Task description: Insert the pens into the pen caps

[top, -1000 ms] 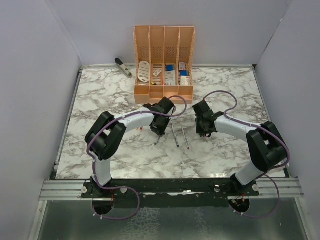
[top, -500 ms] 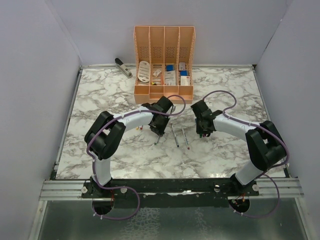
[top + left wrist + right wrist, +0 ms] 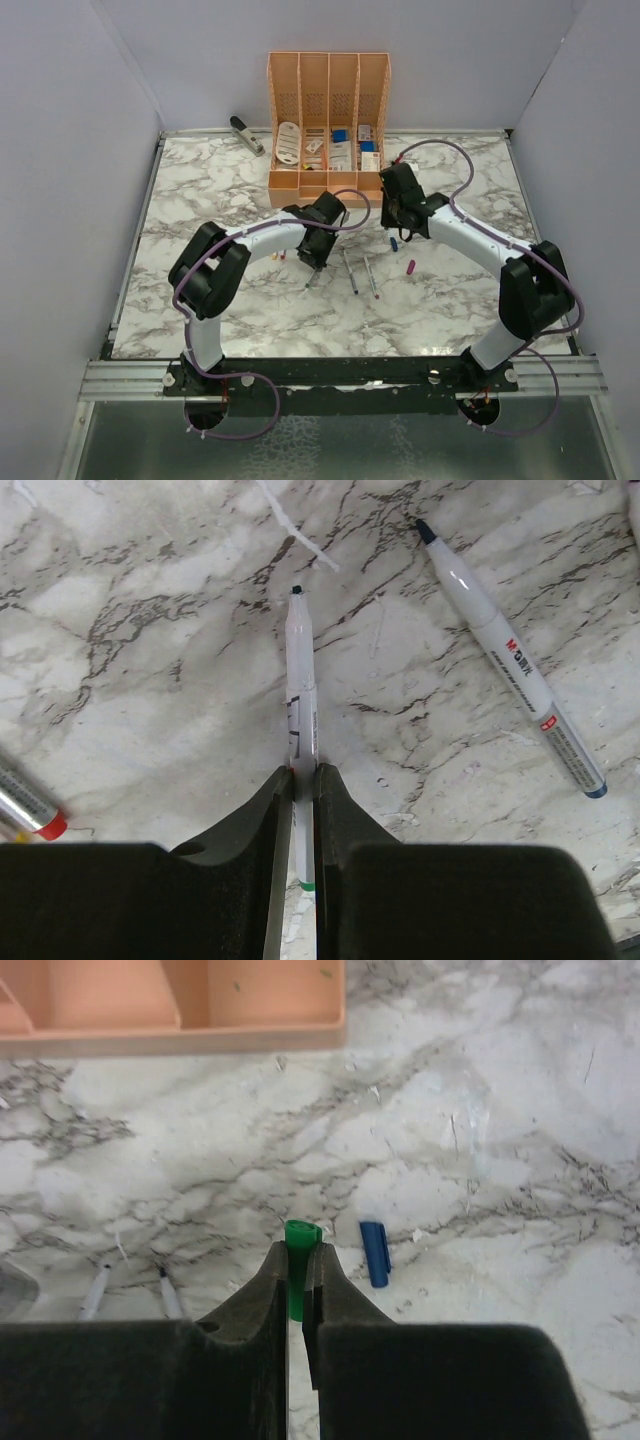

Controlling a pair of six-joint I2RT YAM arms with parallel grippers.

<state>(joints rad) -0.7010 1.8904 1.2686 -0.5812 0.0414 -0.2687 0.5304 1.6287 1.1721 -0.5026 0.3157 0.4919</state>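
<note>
The marble bench [image 3: 200, 190] fills the floor of the white-walled cell. At its far edge stands the orange organizer [image 3: 328, 90], four slots wide, with white and blue stationery in its low front tray. A grey stapler [image 3: 245, 133] lies just left of it, near the far corner.

Both arms reach inward from the near rail. The left arm bends towards the middle of the bench, and its left hand [image 3: 303, 772] is closed tight on a pen [image 3: 301, 680]. This pen runs straight out between the fingers with its dark tip pointing away, above the marble, and a green band shows at its back end inside the grip. The right arm stretches farther, so the right hand [image 3: 297, 1250] hangs just in front of the organizer's right end. It is pinched shut on the green cap [image 3: 298, 1235], whose top peeks out above the fingertips.

Two loose pens [image 3: 348, 270] lie side by side on the bench between the hands, roughly parallel and a little apart. The left wrist view shows one of them slanting to the right of the held pen, blue at its rear end.

The blue cap [image 3: 374, 1253] lies flat on the marble just right of the right hand. The magenta cap [image 3: 410, 266] lies nearer the arms, beside the loose pens.
</note>
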